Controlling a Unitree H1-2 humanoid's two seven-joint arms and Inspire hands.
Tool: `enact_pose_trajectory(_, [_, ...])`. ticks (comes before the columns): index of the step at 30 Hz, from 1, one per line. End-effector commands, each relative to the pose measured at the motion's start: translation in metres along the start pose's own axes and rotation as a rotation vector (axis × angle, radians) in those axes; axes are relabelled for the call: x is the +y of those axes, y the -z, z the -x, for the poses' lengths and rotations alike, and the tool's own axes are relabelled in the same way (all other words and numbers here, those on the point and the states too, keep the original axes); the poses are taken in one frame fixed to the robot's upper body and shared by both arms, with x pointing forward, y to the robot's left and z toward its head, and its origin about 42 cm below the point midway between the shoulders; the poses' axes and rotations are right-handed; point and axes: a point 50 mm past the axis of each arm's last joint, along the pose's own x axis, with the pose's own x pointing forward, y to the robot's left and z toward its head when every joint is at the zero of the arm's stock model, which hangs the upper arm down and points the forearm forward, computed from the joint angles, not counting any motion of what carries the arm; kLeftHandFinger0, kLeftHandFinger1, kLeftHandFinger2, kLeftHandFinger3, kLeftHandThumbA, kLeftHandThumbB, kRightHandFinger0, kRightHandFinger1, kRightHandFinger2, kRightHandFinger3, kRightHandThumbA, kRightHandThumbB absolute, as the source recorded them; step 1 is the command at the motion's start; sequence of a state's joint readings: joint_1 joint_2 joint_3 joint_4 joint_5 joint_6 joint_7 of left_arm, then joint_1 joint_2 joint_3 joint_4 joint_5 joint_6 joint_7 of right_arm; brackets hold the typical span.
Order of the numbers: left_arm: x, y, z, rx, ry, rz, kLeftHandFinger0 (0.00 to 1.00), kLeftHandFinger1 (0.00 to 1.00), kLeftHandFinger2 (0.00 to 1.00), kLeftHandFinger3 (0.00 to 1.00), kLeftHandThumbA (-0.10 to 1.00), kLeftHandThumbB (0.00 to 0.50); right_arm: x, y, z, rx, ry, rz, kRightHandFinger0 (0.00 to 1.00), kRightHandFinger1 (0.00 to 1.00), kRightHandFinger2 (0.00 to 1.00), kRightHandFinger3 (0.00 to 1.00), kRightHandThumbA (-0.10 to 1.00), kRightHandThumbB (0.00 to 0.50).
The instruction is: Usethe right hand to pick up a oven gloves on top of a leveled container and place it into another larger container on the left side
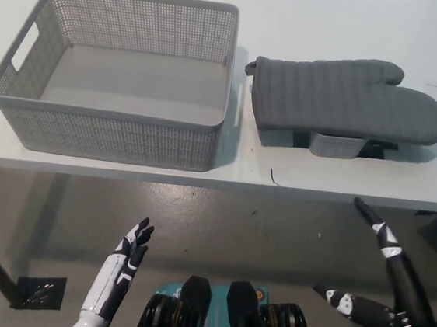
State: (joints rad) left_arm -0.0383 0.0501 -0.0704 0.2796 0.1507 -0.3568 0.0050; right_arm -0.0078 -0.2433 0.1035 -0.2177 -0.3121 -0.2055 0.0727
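step: reach not begun | oven glove lies upper right on a small container, untouched | right hand lower right, fingers spread, empty | left hand rests lower left (fingers spread) | next: lift glove, carry to the basket upper left on the desk

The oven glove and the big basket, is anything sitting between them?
No. In the head view, only a bare strip of white table separates the oven glove from the large grey basket. They sit side by side, apart.
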Motion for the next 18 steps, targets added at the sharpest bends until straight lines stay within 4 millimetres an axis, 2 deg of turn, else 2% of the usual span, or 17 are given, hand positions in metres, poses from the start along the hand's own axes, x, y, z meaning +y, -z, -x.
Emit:
enact_pose_trajectory(1, [0.002, -0.011, -0.002, -0.111, -0.006, -0.027, 1.0, 1.0, 1.0, 1.0, 1.0, 0.173, -0.07, -0.071, -0.04, -0.144, 0.131, 0.598, 1.0, 1.0, 1.0, 1.0, 1.0, 0.089])
enact_pose_trajectory(4, [0.001, -0.009, -0.002, -0.113, -0.008, -0.033, 1.0, 1.0, 1.0, 1.0, 1.0, 0.175, -0.081, -0.076, -0.056, -0.12, 0.138, 0.651, 1.0, 1.0, 1.0, 1.0, 1.0, 0.074])
enact_pose_trajectory(7, [0.001, -0.01, -0.004, -0.118, -0.008, -0.028, 1.0, 1.0, 1.0, 1.0, 1.0, 0.166, -0.092, -0.078, -0.074, -0.094, 0.145, 0.706, 1.0, 1.0, 1.0, 1.0, 1.0, 0.113])
enact_pose_trajectory(8, [0.001, -0.01, -0.004, -0.121, -0.007, -0.027, 1.0, 1.0, 1.0, 1.0, 1.0, 0.166, -0.095, -0.079, -0.079, -0.086, 0.148, 0.717, 1.0, 1.0, 1.0, 1.0, 1.0, 0.091])
enact_pose_trajectory(9, [0.001, -0.011, -0.004, -0.122, -0.005, -0.032, 1.0, 1.0, 1.0, 1.0, 1.0, 0.158, -0.097, -0.078, -0.086, -0.075, 0.153, 0.735, 1.0, 1.0, 1.0, 1.0, 1.0, 0.136])
enact_pose_trajectory(12, [0.001, -0.011, -0.003, -0.126, -0.003, -0.025, 1.0, 1.0, 1.0, 1.0, 1.0, 0.148, -0.1, -0.072, -0.104, -0.044, 0.152, 0.766, 1.0, 1.0, 1.0, 1.0, 1.0, 0.155])
enact_pose_trajectory(14, [0.0, -0.01, -0.003, -0.121, -0.004, -0.024, 1.0, 1.0, 1.0, 1.0, 1.0, 0.167, -0.101, -0.069, -0.112, -0.036, 0.153, 0.776, 1.0, 1.0, 1.0, 1.0, 1.0, 0.166])
enact_pose_trajectory(18, [-0.001, -0.01, -0.003, -0.118, -0.008, -0.021, 1.0, 1.0, 1.0, 1.0, 1.0, 0.164, -0.104, -0.062, -0.131, -0.016, 0.143, 0.814, 1.0, 1.0, 1.0, 1.0, 1.0, 0.197])
